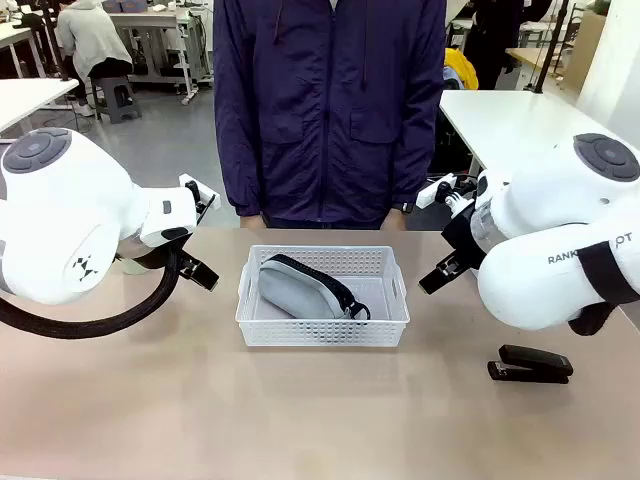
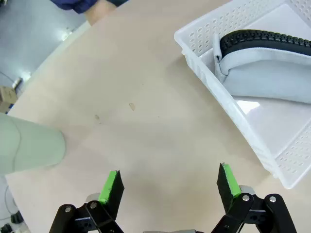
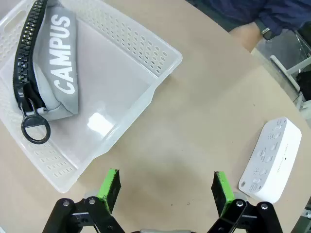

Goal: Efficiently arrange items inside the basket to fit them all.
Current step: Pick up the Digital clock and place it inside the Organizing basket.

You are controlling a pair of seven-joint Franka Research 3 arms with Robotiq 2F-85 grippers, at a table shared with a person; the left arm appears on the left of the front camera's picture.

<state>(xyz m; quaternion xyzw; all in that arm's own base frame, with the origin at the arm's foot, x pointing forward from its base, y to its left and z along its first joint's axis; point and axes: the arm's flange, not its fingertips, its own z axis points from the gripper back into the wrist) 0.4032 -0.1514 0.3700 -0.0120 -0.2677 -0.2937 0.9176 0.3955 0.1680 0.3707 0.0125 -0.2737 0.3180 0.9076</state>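
The white perforated basket [image 1: 322, 325] sits mid-table with the grey zip pouch [image 1: 300, 288] lying in its left half, black zipper up. In the left wrist view the basket [image 2: 228, 104] and pouch [image 2: 265, 73] are at upper right, and the pale green cup [image 2: 26, 145] lies at far left. My left gripper [image 2: 169, 187] hangs open over bare table. In the right wrist view the basket [image 3: 146, 104] holds the pouch [image 3: 58, 68], and the white flat box [image 3: 272, 160] lies at right. My right gripper [image 3: 165, 188] is open above the table. A black stapler [image 1: 532, 365] rests at front right.
A person in a dark jacket [image 1: 330, 110] stands at the far edge, a hand [image 3: 245, 36] on the table rim. Both white arms flank the basket. Bare tabletop lies in front of the basket.
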